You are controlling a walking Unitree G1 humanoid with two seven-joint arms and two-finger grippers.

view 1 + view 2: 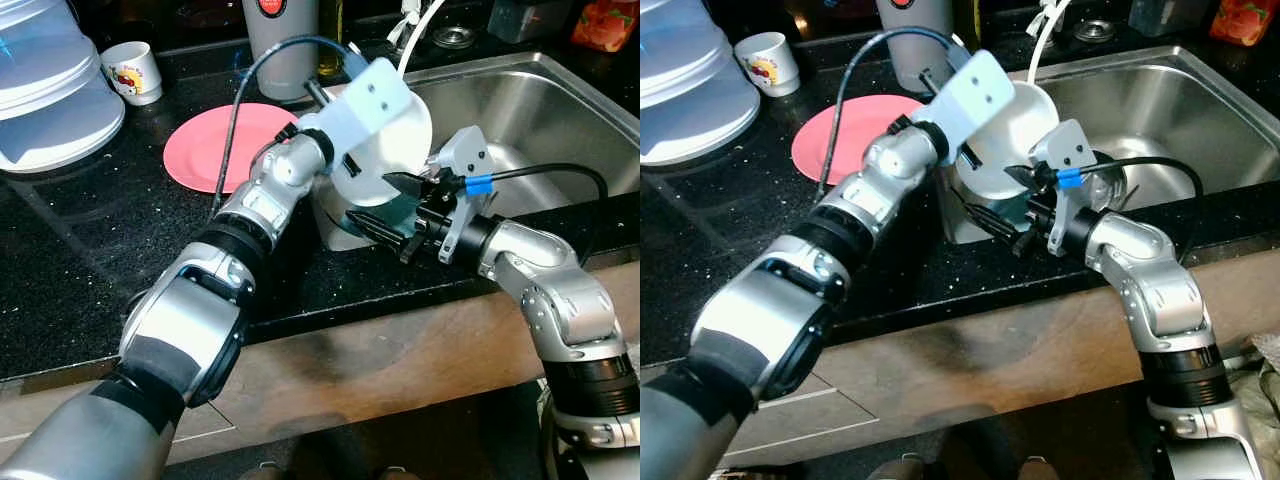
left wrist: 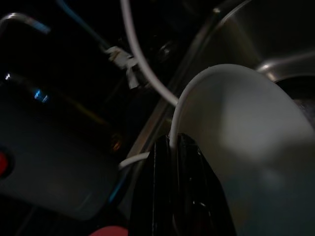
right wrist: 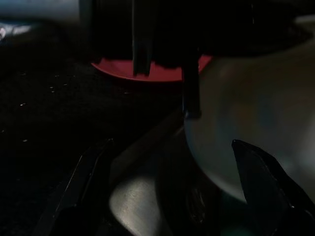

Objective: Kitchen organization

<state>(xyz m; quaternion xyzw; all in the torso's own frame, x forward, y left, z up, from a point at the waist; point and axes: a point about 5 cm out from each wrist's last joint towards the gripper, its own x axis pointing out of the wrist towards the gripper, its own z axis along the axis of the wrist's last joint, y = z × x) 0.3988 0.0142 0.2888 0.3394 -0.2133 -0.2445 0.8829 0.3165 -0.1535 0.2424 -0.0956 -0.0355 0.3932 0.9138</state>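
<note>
A white plate (image 1: 400,150) is held on edge above the sink's left end. My left gripper (image 2: 173,147) is shut on the plate's rim (image 2: 179,105), its black fingers (image 2: 189,187) pinching it. My right gripper (image 1: 388,208) stands open just in front of the plate, one finger (image 1: 405,183) near its face and the other (image 1: 375,228) lower, at the sink's front edge. In the right wrist view the open fingers (image 3: 266,187) frame the plate (image 3: 256,118). A pink plate (image 1: 215,145) lies flat on the black counter to the left.
The steel sink (image 1: 545,110) lies to the right, with a white hose (image 1: 415,35) at its back. On the counter stand a grey canister (image 1: 280,45), a small printed cup (image 1: 133,72) and a large clear container (image 1: 50,85) at far left. The wooden counter edge (image 1: 400,360) runs below.
</note>
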